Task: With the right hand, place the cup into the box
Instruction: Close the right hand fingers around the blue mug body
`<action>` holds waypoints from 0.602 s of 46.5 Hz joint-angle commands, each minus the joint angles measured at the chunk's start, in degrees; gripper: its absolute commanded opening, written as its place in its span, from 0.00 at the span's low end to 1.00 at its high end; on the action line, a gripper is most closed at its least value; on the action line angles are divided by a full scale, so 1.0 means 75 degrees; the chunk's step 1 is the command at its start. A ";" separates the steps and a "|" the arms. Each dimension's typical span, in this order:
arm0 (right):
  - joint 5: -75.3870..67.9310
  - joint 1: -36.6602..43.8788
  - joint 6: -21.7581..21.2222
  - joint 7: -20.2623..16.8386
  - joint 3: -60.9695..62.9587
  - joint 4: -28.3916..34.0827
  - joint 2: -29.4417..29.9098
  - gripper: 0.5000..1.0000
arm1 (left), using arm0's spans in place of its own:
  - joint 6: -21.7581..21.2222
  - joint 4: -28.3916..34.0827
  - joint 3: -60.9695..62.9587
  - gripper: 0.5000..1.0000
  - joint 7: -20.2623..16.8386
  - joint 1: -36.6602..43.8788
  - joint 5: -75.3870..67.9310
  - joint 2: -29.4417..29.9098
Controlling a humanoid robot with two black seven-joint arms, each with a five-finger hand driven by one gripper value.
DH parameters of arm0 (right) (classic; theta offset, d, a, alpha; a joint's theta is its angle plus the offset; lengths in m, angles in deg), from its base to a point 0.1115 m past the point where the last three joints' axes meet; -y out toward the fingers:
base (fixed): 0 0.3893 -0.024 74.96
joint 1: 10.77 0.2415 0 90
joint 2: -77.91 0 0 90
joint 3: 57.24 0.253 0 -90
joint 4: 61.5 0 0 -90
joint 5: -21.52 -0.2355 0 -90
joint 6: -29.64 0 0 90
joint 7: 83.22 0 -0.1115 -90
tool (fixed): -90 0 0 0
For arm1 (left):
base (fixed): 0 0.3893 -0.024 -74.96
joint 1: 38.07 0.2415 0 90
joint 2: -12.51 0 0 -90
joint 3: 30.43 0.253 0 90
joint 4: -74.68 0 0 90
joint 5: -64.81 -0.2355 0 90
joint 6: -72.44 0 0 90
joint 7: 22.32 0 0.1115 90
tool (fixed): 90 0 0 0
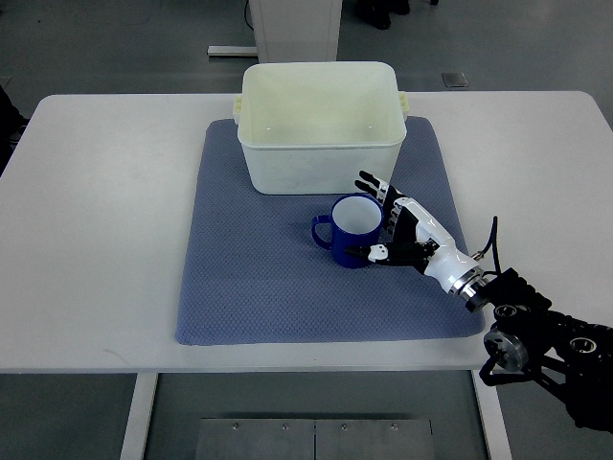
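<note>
On a white table [105, 240], a blue-grey mat [259, 287] is lying flat, covering the middle of the surface. Item one: a cream plastic box [319, 168], open-topped, is sitting on the far part of the mat, its handles projecting left and right. Item two: a blue cup [352, 230] with a white interior is standing upright on the mat just near of the box, its handle pointing left. Item three: the right hand [397, 225] is reaching in from the near right corner, its fingers [372, 182] spreading around the right side of the cup and its thumb lying against the near wall; whether it is gripping cannot be told.
</note>
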 commanded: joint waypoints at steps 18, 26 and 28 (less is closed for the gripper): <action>0.0024 0.0105 0.0443 0.0000 -0.0167 -0.0166 0.0413 0.98 | 0.0007 -0.0001 0.0000 1.00 0.0000 0.0000 0.0000 0.0000; 0.0024 0.0117 0.0583 0.0000 -0.0178 -0.0260 0.0554 0.93 | 0.0006 -0.0001 0.0000 1.00 0.0000 0.0000 0.0000 0.0000; 0.0024 0.0117 0.0677 0.0000 -0.0179 -0.0284 0.0577 0.89 | 0.0006 -0.0001 0.0000 1.00 0.0000 0.0000 0.0000 0.0000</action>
